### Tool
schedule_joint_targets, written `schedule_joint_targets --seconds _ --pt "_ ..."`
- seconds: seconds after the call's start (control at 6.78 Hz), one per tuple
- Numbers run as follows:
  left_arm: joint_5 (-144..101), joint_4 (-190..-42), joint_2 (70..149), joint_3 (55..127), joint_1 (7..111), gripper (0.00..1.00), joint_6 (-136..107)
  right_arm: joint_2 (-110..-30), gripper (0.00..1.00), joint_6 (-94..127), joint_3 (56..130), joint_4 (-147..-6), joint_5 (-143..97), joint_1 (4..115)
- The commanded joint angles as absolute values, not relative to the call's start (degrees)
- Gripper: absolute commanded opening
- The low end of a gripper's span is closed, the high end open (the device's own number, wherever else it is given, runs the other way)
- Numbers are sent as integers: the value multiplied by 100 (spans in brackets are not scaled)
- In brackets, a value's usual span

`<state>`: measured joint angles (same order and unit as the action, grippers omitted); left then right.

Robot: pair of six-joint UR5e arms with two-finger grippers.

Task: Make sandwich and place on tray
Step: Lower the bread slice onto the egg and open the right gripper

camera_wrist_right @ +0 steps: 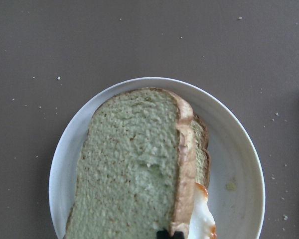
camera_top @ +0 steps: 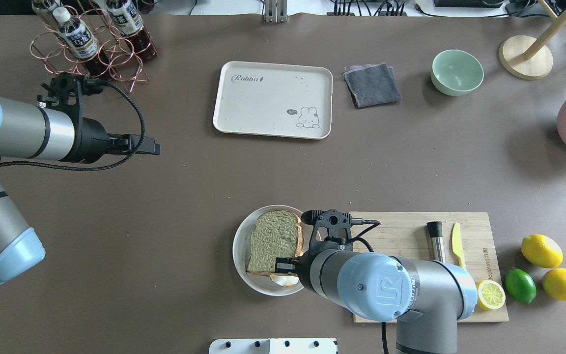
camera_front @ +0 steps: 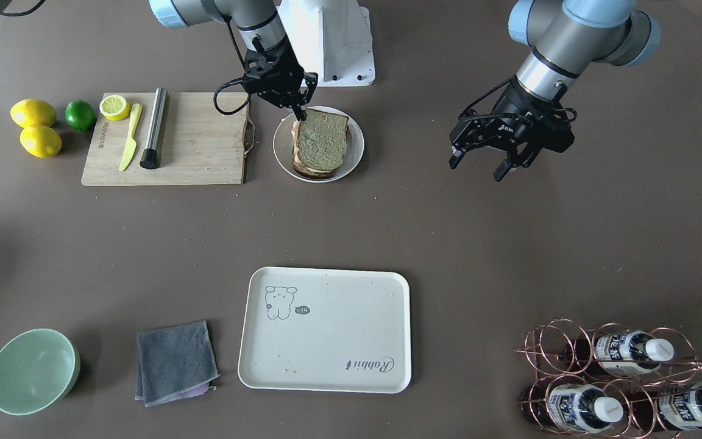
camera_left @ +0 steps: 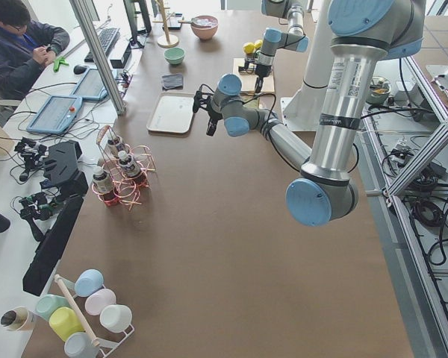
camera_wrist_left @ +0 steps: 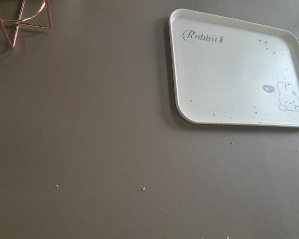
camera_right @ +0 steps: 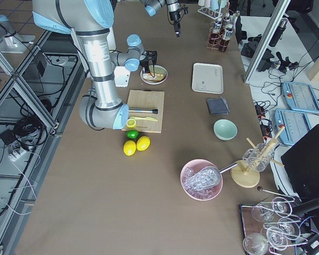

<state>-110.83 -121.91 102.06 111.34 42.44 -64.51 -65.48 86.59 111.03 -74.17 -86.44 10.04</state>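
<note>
The sandwich (camera_front: 320,143) lies on a round white plate (camera_front: 281,149): greenish bread slices with the white egg (camera_wrist_right: 202,219) sticking out at one corner. My right gripper (camera_front: 300,113) reaches down to the sandwich's robot-side edge. Its fingers are close together on the top slice's crust (camera_wrist_right: 182,149), and one dark fingertip (camera_wrist_right: 164,233) shows there. My left gripper (camera_front: 478,169) is open and empty, held above bare table off to the plate's side. The cream tray (camera_front: 326,329) with the "Rabbit" print lies empty toward the table's far side, and also shows in the left wrist view (camera_wrist_left: 229,74).
A wooden cutting board (camera_front: 198,146) beside the plate carries a yellow knife (camera_front: 130,137), a half lemon (camera_front: 114,107) and a metal cylinder (camera_front: 155,127). Lemons (camera_front: 33,113) and a lime (camera_front: 79,114) lie past it. A grey cloth (camera_front: 174,360), green bowl (camera_front: 33,371) and bottle rack (camera_front: 619,378) flank the tray.
</note>
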Motion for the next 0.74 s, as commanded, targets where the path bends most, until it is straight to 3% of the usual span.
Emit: schedule_joint_targets --seconds 0.0,0.15,0.59 --pt "-11083 -12190 10239 11110 4236 99 -6451 -6609 42 8701 11101 -7400 -8455 905" --pt "-11083 -12190 10239 11109 4236 99 -6451 -6696 99 8692 11153 -7392 -8455 905" --pt "-11057 -12199 10274 11092 3993 100 -6443 -6767 100 8596 11312 -7470 -8961 1639"
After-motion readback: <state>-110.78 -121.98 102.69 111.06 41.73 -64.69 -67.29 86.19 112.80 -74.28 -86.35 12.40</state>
